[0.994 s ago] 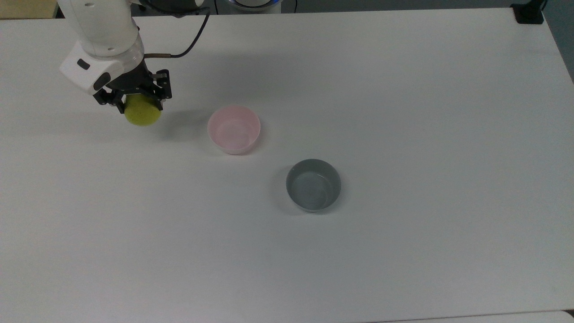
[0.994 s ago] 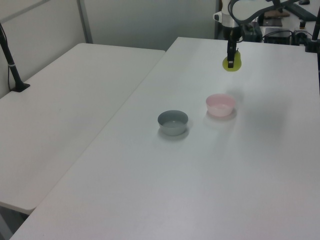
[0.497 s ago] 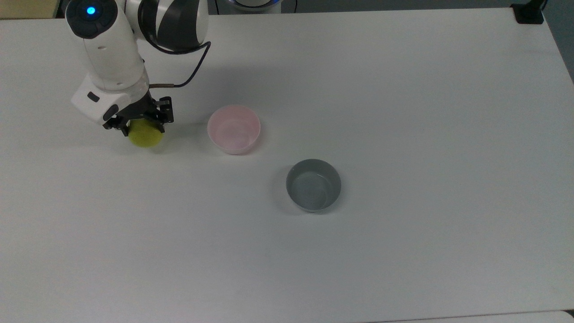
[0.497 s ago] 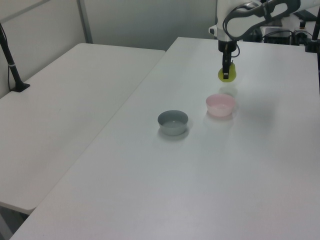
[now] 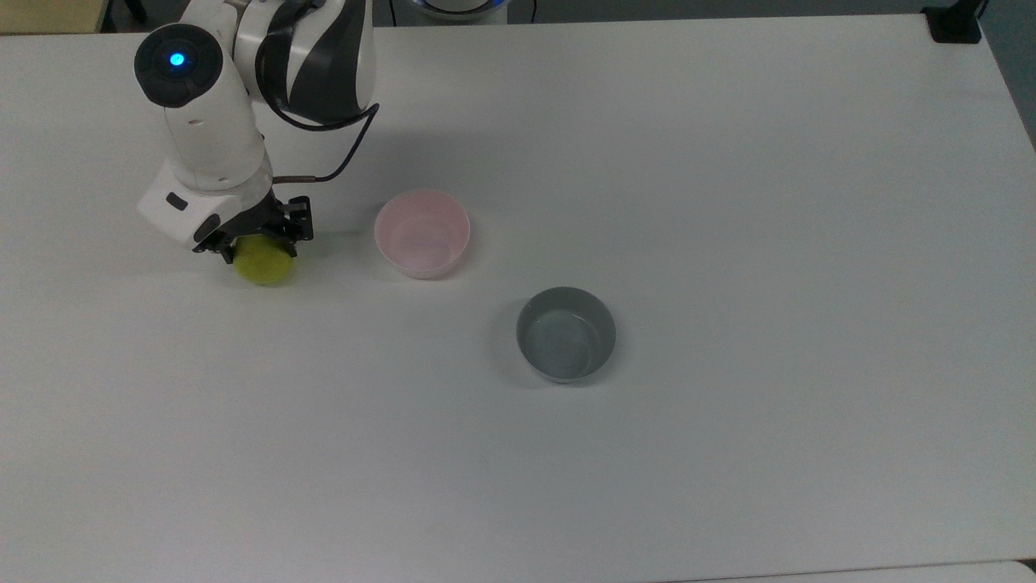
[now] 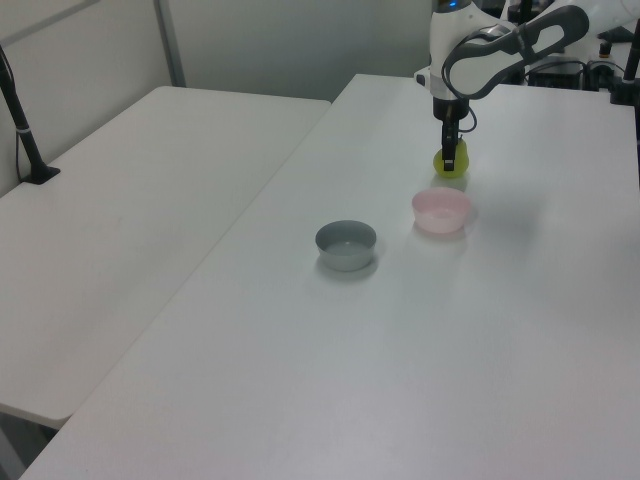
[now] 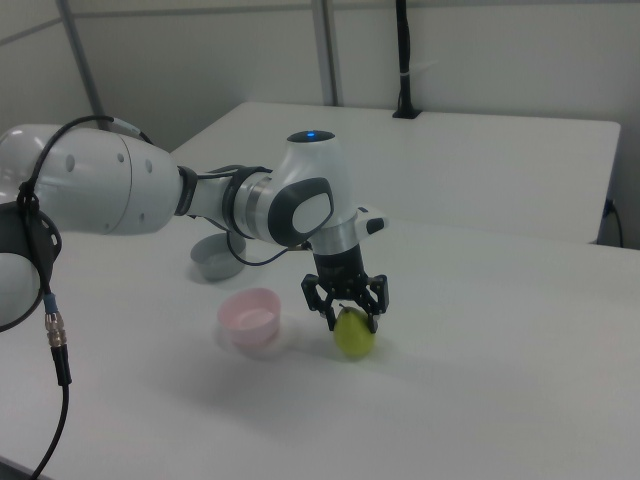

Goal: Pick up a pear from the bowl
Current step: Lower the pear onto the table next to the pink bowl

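Yellow-green, the pear (image 5: 264, 262) is gripped by the pincer (image 5: 261, 243) and has been lowered nearly onto the surface (image 5: 728, 202), well apart from the emptied pink bowl (image 5: 422, 233).

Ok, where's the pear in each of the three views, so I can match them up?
Top view: pear at upper left, under the end effector.
Left view: pear at upper right, beyond the pink bowl.
Right view: pear at centre, right of the pink bowl.
Shared landmark: the pink bowl.

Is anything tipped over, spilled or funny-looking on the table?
Nothing stands out. The pink bowl and grey bowl sit upright and empty, and the gripper holds the pear down at the table.
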